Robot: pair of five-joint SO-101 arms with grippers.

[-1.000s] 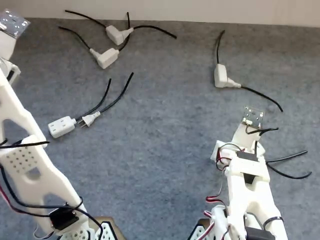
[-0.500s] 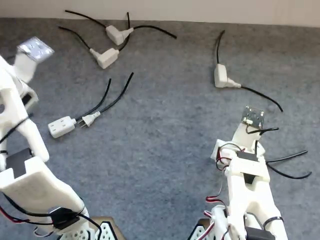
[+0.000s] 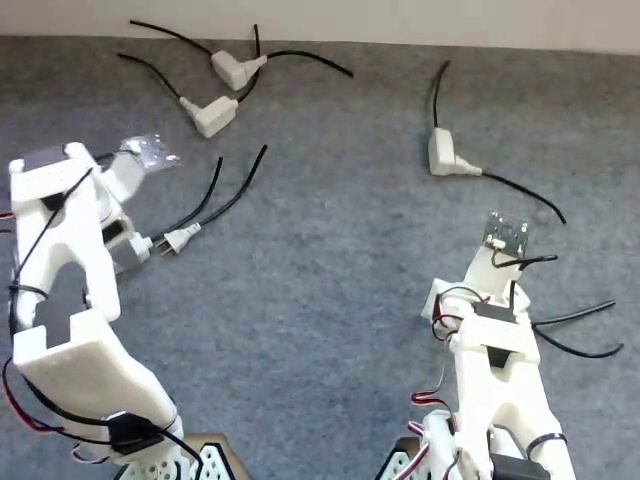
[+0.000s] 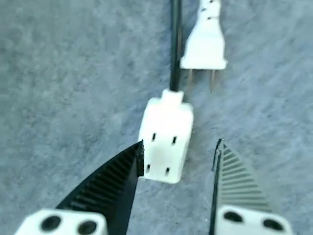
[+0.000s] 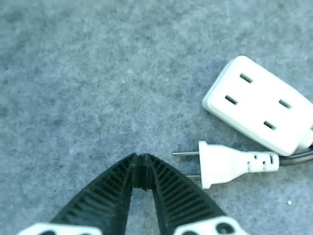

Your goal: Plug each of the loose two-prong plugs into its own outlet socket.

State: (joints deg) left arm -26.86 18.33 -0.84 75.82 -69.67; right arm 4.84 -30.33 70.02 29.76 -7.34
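The outlet socket lies on the mat, its loose plug just beside, prongs unseated. The left gripper hangs spread wide astride the socket: a grasp is starting, and closing squarely comes next. The right gripper rests pinched closed near a second plug. Within the last second the left arm swung in from the mat's edge

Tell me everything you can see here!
Mat: one, grey, covering the table.
Loose plugs: two, white; one ahead of the left gripper, one beside the right gripper.
Free sockets: two, white; one between the left gripper's fingers, one next to the right-side plug.
Joined pairs: three, white, far side.
Cords: black, on every plug and socket.
Arms: two, white.
Grippers: two, black; left open, right shut.
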